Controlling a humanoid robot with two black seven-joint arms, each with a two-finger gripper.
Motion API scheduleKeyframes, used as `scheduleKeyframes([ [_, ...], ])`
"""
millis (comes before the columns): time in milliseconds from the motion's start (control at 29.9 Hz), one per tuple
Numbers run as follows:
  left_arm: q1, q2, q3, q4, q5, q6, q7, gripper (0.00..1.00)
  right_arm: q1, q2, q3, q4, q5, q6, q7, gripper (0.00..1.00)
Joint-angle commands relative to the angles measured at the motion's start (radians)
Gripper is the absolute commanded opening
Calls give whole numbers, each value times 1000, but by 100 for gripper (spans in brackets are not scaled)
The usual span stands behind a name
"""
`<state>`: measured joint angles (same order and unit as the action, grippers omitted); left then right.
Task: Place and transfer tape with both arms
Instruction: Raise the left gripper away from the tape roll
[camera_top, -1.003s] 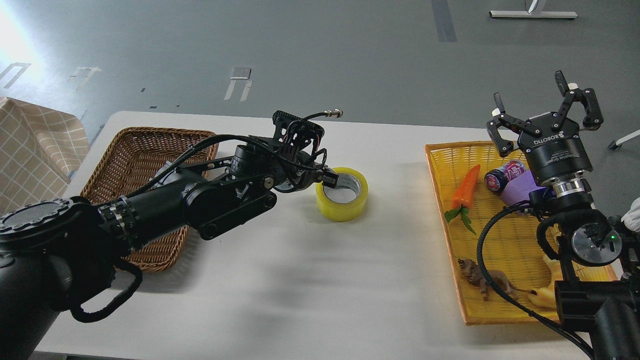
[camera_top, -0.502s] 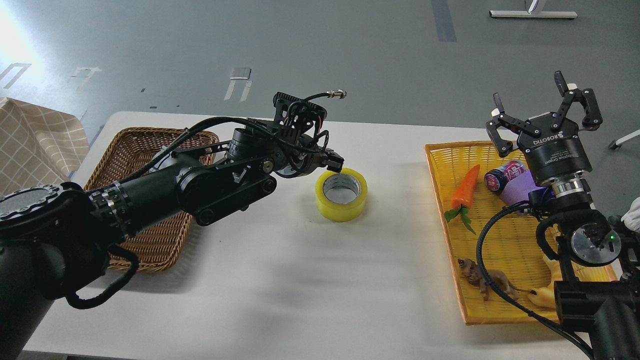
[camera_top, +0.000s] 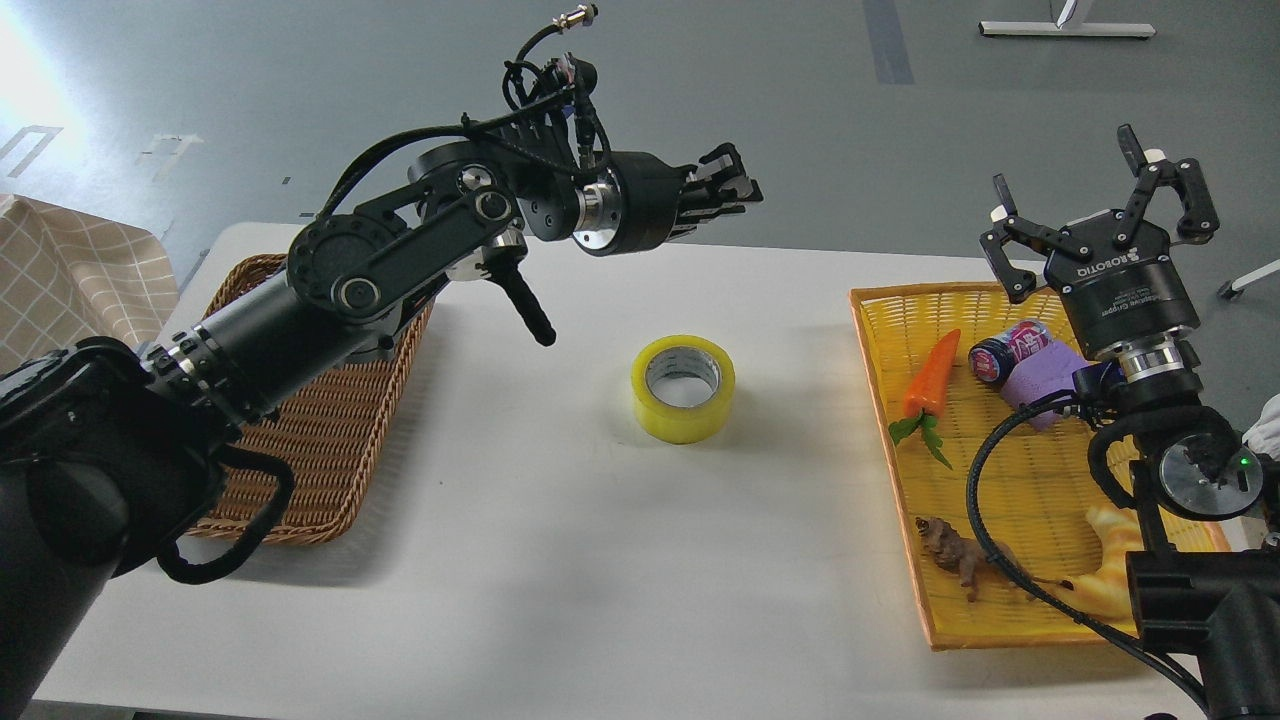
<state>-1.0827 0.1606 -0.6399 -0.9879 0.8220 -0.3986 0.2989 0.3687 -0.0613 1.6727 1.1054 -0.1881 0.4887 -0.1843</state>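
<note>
On the near right of the tabletop (camera_top: 560, 560), my yellow tray (camera_top: 905, 560) holds a toy animal (camera_top: 958, 558), a carrot (camera_top: 930, 375) and a small can (camera_top: 1008, 350). At centre the tape (camera_top: 683, 387) lies flat on the tabletop, core upward, touching neither arm. A brown wicker basket (camera_top: 300, 450) sits at left. My right claw (camera_top: 1100, 205) hangs released over the tray's far end, fingers spread. Farther back my left claw (camera_top: 738, 190) hovers well above the tape, seen side-on; I cannot tell whether it is clenched.
</note>
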Motion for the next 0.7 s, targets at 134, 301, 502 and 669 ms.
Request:
scheduleKeyframes([
  [134,38,13,-141,5,-490,-11,-72,98,78,-69,-48,-16,-37,0,-4,98],
  [301,131,13,-291,5,-504,-90,-305,98,154,-101,-70,-67,-60,0,-3,98],
  [502,199,52,-368,5,-506,-90,-552,98,219,-94,-67,-99,-59,0,8,100],
  [669,207,106,-369,5,-514,-90,-572,98,222,-72,-51,-90,-47,0,14,100],
])
